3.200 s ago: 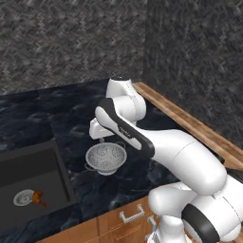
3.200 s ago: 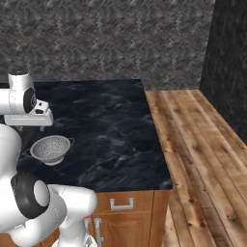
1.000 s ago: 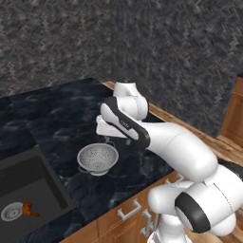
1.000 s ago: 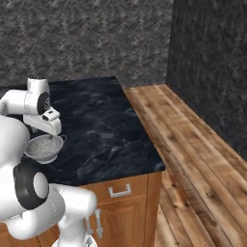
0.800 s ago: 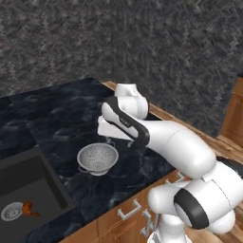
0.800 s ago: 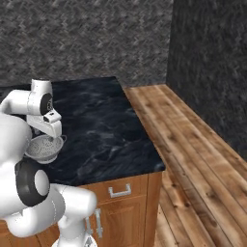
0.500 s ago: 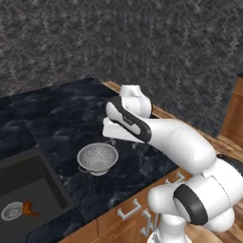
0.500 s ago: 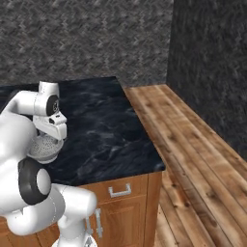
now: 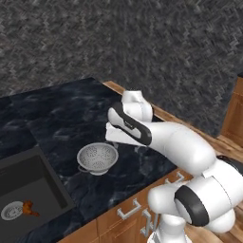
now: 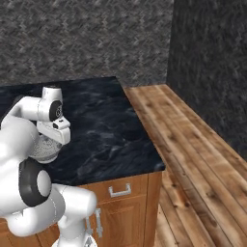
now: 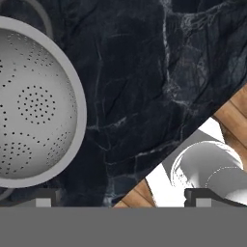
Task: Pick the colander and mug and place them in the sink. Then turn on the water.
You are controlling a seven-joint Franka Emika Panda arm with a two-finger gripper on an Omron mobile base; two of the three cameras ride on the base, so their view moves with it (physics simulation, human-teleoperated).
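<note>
The silver-grey perforated colander stands upright on the black marble counter, to the right of the sink. My gripper hovers low just off the colander's right rim. In the hand view the colander lies at the left, outside the gap, and my gripper is open with bare counter between its fingertips. From the right base view the hand partly covers the colander. The mug, the faucet and any water are out of view.
A flat round drain strainer sits in the sink basin, with a small orange-red object beside it that I cannot identify. The counter's front edge runs close by, above wooden cabinets. A wooden floor lies to the right.
The base shifted the whole view early on. Since then my hand has come down a little and slid to the colander's right rim. The colander has not moved.
</note>
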